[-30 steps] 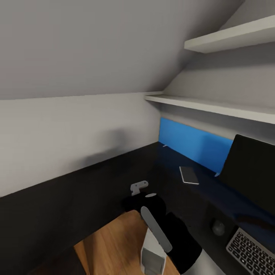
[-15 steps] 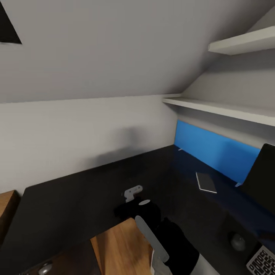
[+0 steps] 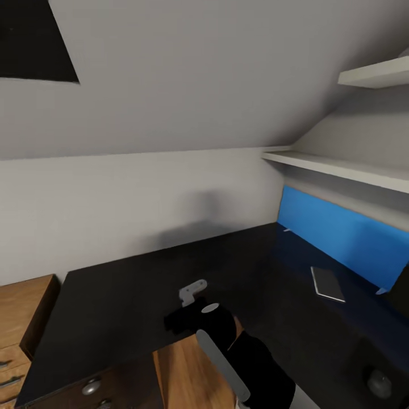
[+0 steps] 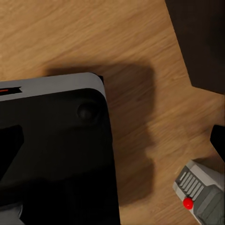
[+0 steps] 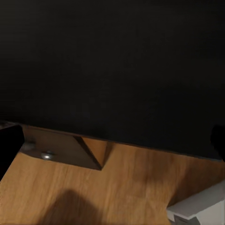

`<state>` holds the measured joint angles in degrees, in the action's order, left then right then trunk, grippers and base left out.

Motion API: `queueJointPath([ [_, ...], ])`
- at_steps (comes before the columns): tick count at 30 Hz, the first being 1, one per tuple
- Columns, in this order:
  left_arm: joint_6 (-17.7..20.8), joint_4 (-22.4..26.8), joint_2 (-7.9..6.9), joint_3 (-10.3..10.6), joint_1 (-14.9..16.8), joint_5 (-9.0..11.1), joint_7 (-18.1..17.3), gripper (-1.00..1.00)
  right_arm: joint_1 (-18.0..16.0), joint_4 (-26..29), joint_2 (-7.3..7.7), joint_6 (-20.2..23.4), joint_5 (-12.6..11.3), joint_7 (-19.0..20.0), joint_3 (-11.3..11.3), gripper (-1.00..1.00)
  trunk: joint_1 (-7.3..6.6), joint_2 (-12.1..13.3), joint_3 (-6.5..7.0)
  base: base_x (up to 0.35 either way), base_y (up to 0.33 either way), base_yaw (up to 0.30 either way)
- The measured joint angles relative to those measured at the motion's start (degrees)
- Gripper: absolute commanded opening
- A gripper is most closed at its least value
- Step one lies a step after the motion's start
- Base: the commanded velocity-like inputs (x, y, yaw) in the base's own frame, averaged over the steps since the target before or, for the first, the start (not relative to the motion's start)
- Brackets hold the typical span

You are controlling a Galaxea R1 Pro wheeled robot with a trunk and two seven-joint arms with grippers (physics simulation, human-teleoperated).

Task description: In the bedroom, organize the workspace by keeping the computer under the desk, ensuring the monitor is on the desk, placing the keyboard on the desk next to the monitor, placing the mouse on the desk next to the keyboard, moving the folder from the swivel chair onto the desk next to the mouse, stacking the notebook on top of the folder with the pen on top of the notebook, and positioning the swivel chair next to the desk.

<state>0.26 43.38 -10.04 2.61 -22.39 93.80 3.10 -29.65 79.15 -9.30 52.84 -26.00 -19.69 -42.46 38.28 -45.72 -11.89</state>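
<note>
The head view looks down over the corner of the desk [image 3: 130, 284], whose black top runs along the grey wall and turns right beneath the bright blue back panel [image 3: 341, 238] and the white wall shelves [image 3: 341, 167]. The notebook [image 3: 328, 283] lies flat on the desk top just in front of the blue panel, and the mouse [image 3: 379, 383] sits well apart from it near the lower right corner, dark against the dark surface. One black robot arm [image 3: 227, 341] reaches over the inner edge of the desk, with wood floor [image 3: 182, 375] below it; the notebook and the mouse lie well to the right of this arm, touching nothing of the robot. A wooden drawer unit [image 3: 23, 329] stands at the desk's left end. In the left wrist view, the computer [image 4: 201, 192] shows as a grey case with a red dot, standing on the floor [image 4: 93, 33] beside the robot's dark base [image 4: 56, 154]. The right wrist view takes in the desk's black surface [image 5: 112, 65] and the floor [image 5: 117, 187] under it. Whether either gripper's fingers are apart or together cannot be told.
</note>
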Motion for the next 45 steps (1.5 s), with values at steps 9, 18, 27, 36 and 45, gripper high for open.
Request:
queueJointPath([
  [9, 0.0, 0.0, 0.06, -0.3, 0.0, 0.4, 0.1, 1.0, 0.4, 0.1, 0.0, -0.3, 0.0, -0.8, -2.9, 1.0, -0.67, 1.2, 1.22, 0.0, 0.0, 0.205],
  [18, -0.7, 0.0, -0.07, -0.6, 0.1, 3.4, 0.1, 1.0, 0.9, 1.8, 0.01, -0.6, 0.0, -2.5, -5.9, 1.0, 0.87, -1.6, 0.56, 0.0, 0.0, 0.163],
  [27, -0.7, 0.0, -0.09, -0.7, 0.1, 3.5, 0.1, 1.0, 2.5, 3.5, 0.02, -0.7, 0.0, -2.8, -6.2, 1.0, 2.85, -5.2, -0.95, 0.0, 0.0, 0.039],
  [36, -0.7, 0.0, -0.09, -0.7, 0.1, 3.6, 0.1, 1.0, 4.9, 7.2, 0.01, -0.6, -0.1, -8.1, -6.4, 1.0, 4.82, -8.8, -2.49, 0.0, 0.0, 0.07],
  [45, -0.7, 0.0, -0.1, -0.7, 0.1, 3.6, 0.1, 1.0, 5.7, 7.5, -0.14, -0.3, -0.4, -10.0, -6.7, 1.0, 6.81, -12.4, -3.88, 0.0, 0.0, 0.247],
])
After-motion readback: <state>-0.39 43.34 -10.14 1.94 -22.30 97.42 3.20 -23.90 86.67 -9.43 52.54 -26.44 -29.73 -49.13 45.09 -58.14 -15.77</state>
